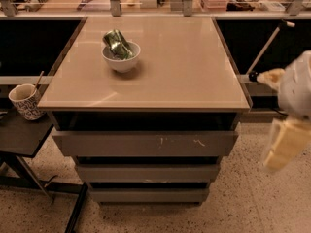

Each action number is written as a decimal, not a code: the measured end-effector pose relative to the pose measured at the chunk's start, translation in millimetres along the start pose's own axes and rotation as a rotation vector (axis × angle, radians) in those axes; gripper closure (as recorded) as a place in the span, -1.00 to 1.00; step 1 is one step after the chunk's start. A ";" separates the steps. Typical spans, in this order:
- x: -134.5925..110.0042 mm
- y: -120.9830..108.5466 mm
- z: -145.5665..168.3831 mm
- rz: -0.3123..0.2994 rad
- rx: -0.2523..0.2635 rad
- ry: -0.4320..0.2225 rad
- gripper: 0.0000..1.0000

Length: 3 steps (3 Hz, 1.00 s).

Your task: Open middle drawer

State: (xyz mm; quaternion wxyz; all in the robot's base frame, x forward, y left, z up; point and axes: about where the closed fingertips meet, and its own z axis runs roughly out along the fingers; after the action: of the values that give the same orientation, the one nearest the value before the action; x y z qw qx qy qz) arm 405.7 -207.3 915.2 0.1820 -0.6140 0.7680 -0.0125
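Note:
The middle drawer (147, 173) is the mid-sized plain grey front of the cabinet. It sits below the taller top front (146, 143) with white scratches and above the narrowest bottom front (148, 194). All three fronts lie stepped, with dark gaps between them. My gripper (283, 148) hangs at the right edge of the view, pale yellow under a white arm part. It is to the right of the cabinet, higher than the cabinet top, apart from every drawer.
A white bowl (121, 56) holding a green crumpled packet stands on the beige cabinet top (170, 76). A patterned cup (25, 101) stands on a low dark side table (22, 135) at the left. A counter with clutter runs behind. The floor is speckled.

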 end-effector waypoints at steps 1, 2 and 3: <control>13.0 47.5 63.4 0.069 -0.047 -0.134 -1.00; 27.9 96.2 153.3 0.175 -0.133 -0.231 -1.00; 49.2 151.4 249.1 0.265 -0.229 -0.278 -1.00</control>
State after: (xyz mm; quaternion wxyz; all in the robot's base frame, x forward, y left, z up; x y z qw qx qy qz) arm 328.3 -165.8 633.0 0.2153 -0.5202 0.8058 0.1836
